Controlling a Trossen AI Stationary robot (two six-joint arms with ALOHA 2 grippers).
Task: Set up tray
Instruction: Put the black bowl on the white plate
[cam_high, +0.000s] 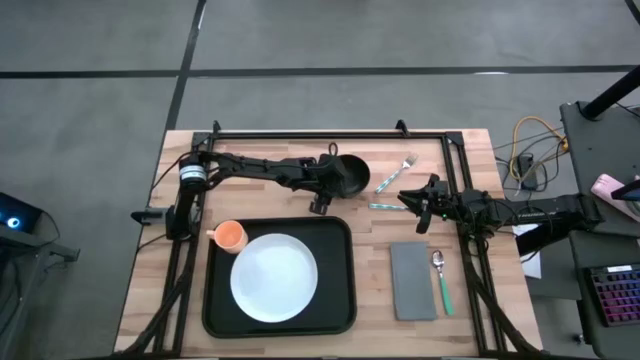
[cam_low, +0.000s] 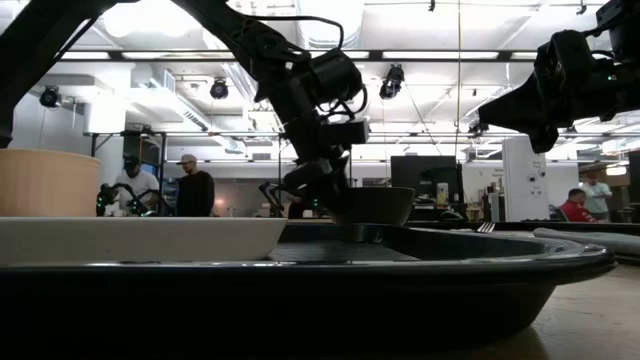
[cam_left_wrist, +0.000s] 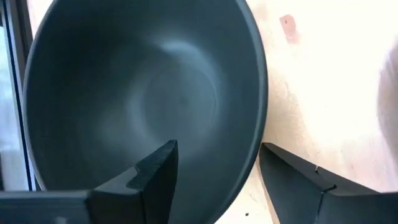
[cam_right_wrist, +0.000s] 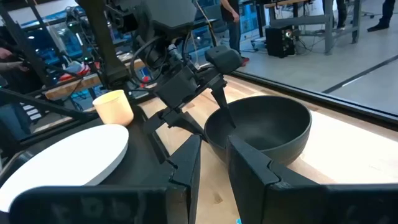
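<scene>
A pale wooden table (cam_high: 300, 150) fills the middle of a grey-floored workshop, with people and benches visible in the room behind it. The tray (cam_high: 215, 310) lies on the table's near-left part, black and rimmed, and already carries the white plate (cam_high: 274, 277) at its centre and an orange cup (cam_high: 231, 236) in its far-left corner.

Just beyond the tray's far edge sits the dark bowl (cam_high: 350, 175), resting on the wood. The left gripper (cam_high: 322, 190) is at this bowl: its fingers are spread, one inside the bowl and the other outside, so the wall stands between them, but they do not seem to be pressing on it yet; the wrist view leaves that a little uncertain.

To the right of the tray lie a grey napkin (cam_high: 412, 281) with a green-handled spoon (cam_high: 442, 280) just beside it. Farther back are a fork (cam_high: 396, 173) and a second green-handled utensil (cam_high: 385, 206), probably a knife. The right gripper (cam_high: 422, 203) hovers near those two, its fingers a little apart and holding nothing.

By my judgement the job is partly done: plate and cup are placed, while bowl, napkin and cutlery remain outside the tray.
</scene>
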